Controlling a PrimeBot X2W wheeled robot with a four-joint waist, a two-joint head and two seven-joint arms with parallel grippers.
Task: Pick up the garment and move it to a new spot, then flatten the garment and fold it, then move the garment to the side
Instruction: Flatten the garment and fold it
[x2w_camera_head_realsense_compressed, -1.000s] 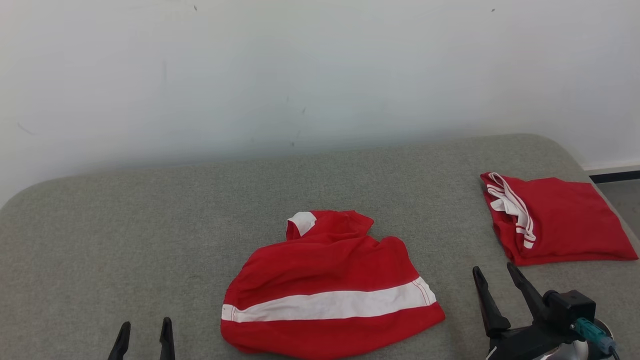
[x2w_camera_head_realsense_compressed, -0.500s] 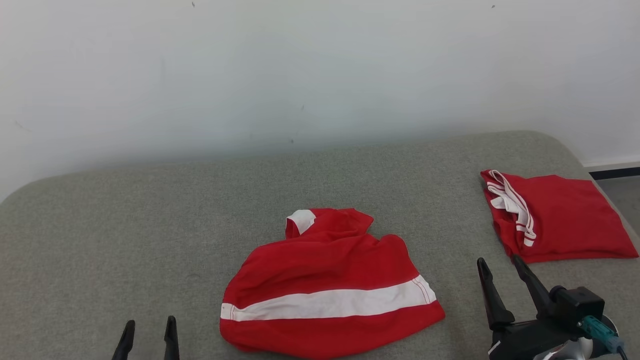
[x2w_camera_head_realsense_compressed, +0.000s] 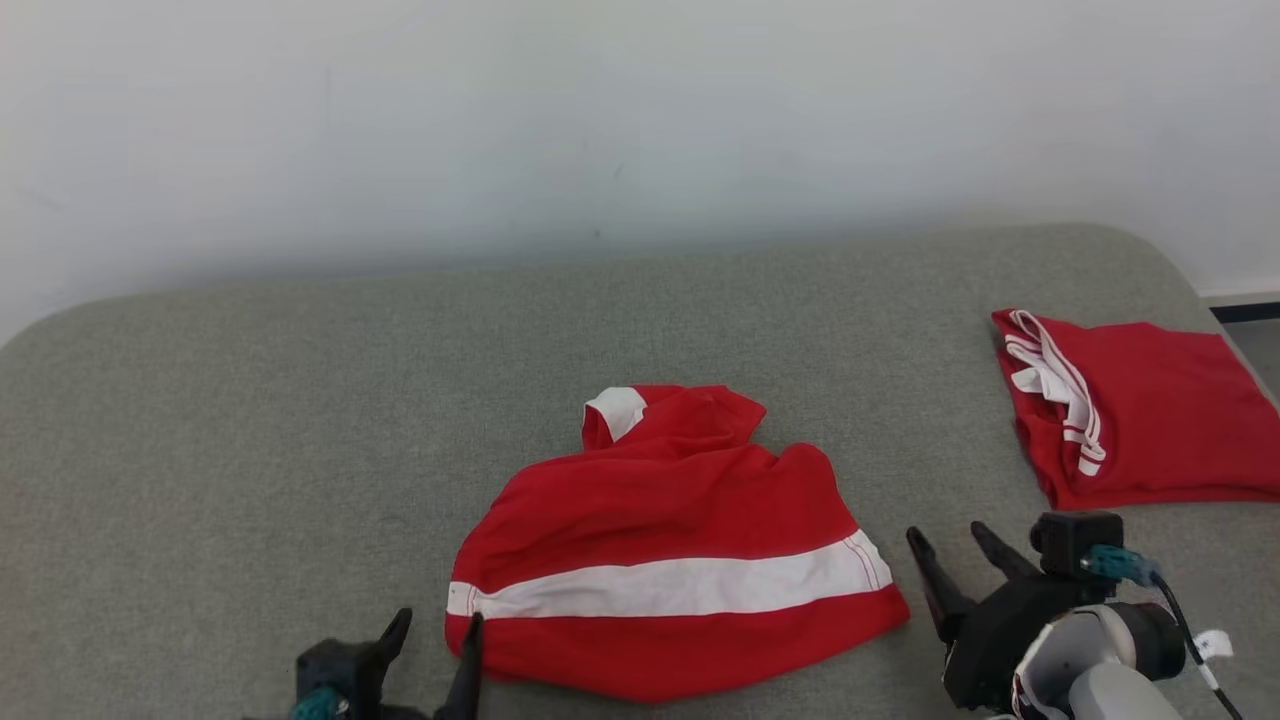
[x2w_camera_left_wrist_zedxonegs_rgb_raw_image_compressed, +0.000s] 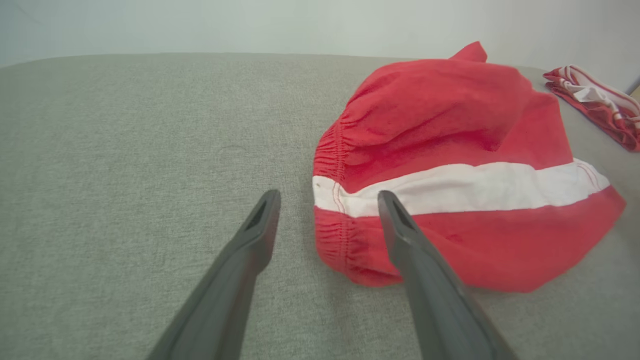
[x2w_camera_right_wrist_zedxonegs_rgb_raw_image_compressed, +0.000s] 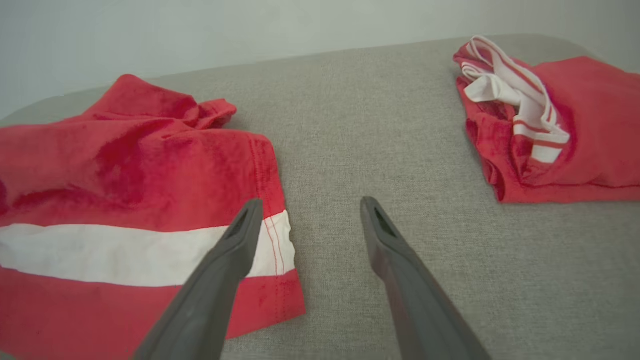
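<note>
A rumpled red garment (x2w_camera_head_realsense_compressed: 660, 520) with a broad white stripe lies near the front middle of the grey padded surface (x2w_camera_head_realsense_compressed: 250, 420). My left gripper (x2w_camera_head_realsense_compressed: 437, 630) is open at the garment's lower left corner, one finger over the cloth's edge in the left wrist view (x2w_camera_left_wrist_zedxonegs_rgb_raw_image_compressed: 327, 197), the garment (x2w_camera_left_wrist_zedxonegs_rgb_raw_image_compressed: 450, 130) spreading right. My right gripper (x2w_camera_head_realsense_compressed: 950, 545) is open just off the garment's right edge; in the right wrist view (x2w_camera_right_wrist_zedxonegs_rgb_raw_image_compressed: 309, 202) its left finger overlaps the stripe's end of the garment (x2w_camera_right_wrist_zedxonegs_rgb_raw_image_compressed: 125, 175). Nothing is held.
A second red garment (x2w_camera_head_realsense_compressed: 1140, 410) with white striped trim lies folded at the far right, near the surface's rounded edge; it also appears in the right wrist view (x2w_camera_right_wrist_zedxonegs_rgb_raw_image_compressed: 550, 125) and left wrist view (x2w_camera_left_wrist_zedxonegs_rgb_raw_image_compressed: 597, 102). A white wall (x2w_camera_head_realsense_compressed: 600, 120) stands behind.
The head camera has tilted slightly. Both grippers have closed in toward the garment: the left moved right and down to its left corner, the right moved left toward its right edge.
</note>
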